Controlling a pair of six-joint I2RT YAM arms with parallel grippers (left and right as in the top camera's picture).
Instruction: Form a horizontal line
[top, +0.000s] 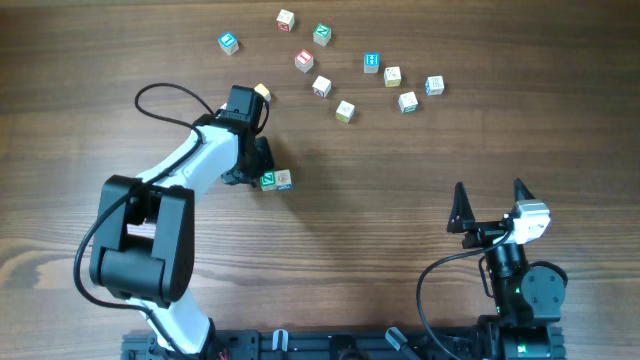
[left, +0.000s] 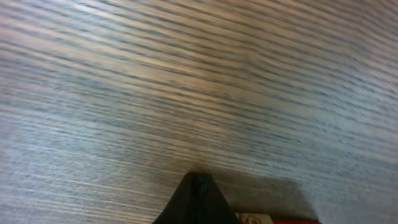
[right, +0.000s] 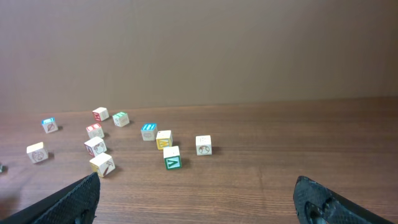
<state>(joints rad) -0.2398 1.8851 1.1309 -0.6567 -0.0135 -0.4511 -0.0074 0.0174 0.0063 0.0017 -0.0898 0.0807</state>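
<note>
A short row of two cubes lies mid-table, a green-faced one (top: 268, 180) touching a cream one (top: 285, 179). My left gripper (top: 262, 166) points down just behind the green cube, its fingers pressed together and holding nothing. In the left wrist view the shut fingers (left: 199, 186) hover over blurred wood, and a cream and red cube edge (left: 256, 219) shows to their right. My right gripper (top: 489, 192) stands wide open near the front right, far from all the cubes. In the right wrist view its fingertips (right: 87, 186) frame distant scattered cubes.
Several loose cubes lie scattered at the back, among them a blue one (top: 229, 42), a green one (top: 322, 34) and a red one (top: 305, 60). A yellow cube (top: 262, 91) sits by the left wrist. The right wrist view shows a green-faced cube (right: 172, 158) nearest.
</note>
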